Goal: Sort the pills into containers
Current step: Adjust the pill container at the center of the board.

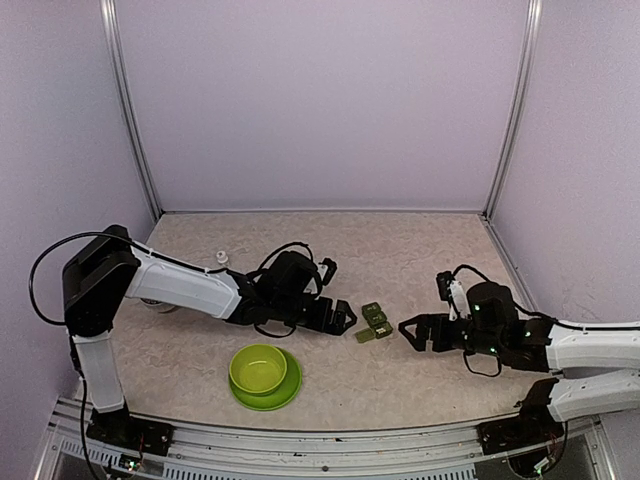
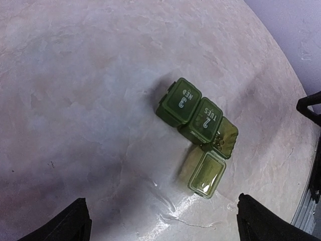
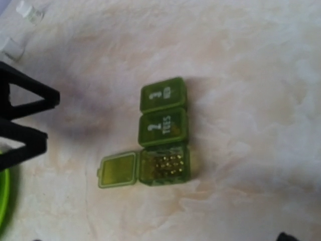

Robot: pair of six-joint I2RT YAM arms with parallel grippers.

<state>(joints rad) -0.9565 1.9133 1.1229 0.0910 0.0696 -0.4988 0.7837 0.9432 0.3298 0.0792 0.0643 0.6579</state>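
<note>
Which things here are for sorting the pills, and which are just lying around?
For the job:
- pill box, one end lid open
- what look like pills inside it
- left gripper and right gripper, both open

Just lying about:
- bowl
- plate under it
- small white thing at the back
</note>
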